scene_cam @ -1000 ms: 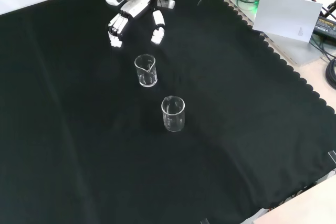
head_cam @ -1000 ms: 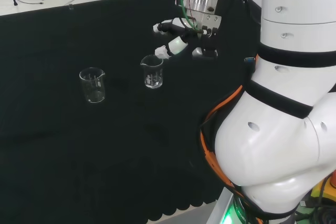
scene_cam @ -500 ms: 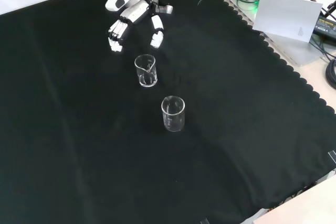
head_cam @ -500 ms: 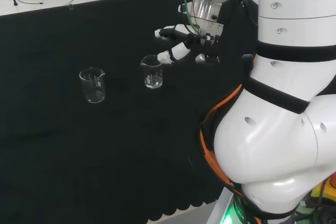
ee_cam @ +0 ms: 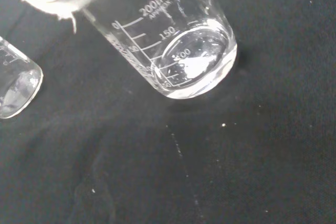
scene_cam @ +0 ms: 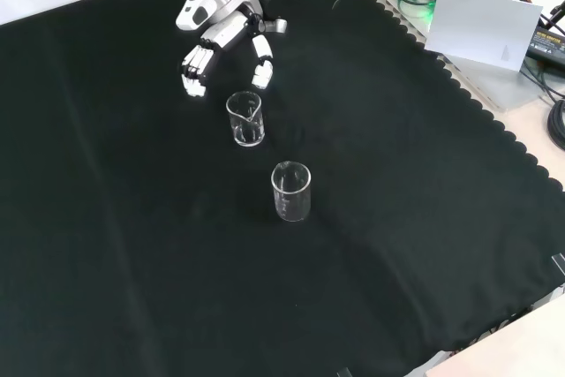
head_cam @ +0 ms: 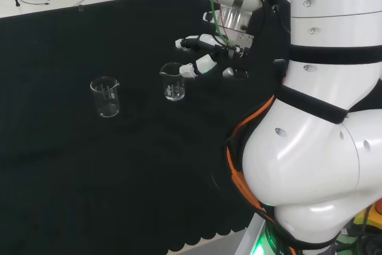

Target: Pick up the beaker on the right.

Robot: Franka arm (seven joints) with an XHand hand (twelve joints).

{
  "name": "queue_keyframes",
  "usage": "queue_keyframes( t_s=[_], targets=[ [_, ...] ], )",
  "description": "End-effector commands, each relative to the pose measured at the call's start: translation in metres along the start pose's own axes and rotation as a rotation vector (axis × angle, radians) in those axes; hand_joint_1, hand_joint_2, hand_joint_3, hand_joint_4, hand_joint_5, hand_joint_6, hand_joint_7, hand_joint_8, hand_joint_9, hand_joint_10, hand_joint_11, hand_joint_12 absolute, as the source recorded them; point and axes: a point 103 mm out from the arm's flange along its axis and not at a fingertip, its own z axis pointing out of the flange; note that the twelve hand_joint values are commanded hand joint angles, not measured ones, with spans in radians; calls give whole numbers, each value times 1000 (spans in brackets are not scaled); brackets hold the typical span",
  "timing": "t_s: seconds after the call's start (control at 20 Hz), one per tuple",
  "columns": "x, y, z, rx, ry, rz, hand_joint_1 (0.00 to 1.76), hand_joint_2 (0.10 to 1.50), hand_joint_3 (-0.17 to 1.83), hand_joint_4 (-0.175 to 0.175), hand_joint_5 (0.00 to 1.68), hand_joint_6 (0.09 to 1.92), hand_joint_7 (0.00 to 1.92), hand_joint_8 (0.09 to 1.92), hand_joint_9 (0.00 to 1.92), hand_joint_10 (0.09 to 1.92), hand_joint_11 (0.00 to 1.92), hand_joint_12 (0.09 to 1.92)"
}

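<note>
I am on the approach: my robot hand (scene_cam: 231, 31), fingers spread and holding nothing, hovers just beside the near beaker (scene_cam: 245, 118), which stands upright on the bench (scene_cam: 424, 218) with the other beaker (scene_cam: 291, 191) beyond it; next I must close around its wall.

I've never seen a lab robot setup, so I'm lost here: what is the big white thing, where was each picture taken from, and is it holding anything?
The big white shapes are the links of one robot arm. At its end is a black and white hand with fingers and a thumb. One picture looks over the arm from behind, one looks down from the front, and one sits at the wrist, close up. On the black cloth stand two clear beakers. The hand hovers, open, by the nearer beaker, not yet around it. The other beaker stands apart. Nothing is held yet.
</note>
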Motion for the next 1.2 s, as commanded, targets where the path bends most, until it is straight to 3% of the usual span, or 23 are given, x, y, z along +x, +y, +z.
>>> queue_keyframes(
  t_s=[0.05, 0.55, 1.2],
  targets=[
    [-10, 4, 12, 2, 46, -32, 810, 487, 650, -2, 313, 87, 192, 508, 225, 595, 0, 902],
    [-6, 6, 24, 8, 88, -115, 814, 485, 650, -1, 312, 87, 192, 503, 222, 586, 0, 906],
    [-1, 5, 42, -2, 144, -145, 823, 485, 650, -1, 319, 87, 192, 495, 227, 580, 0, 900]
  ],
)
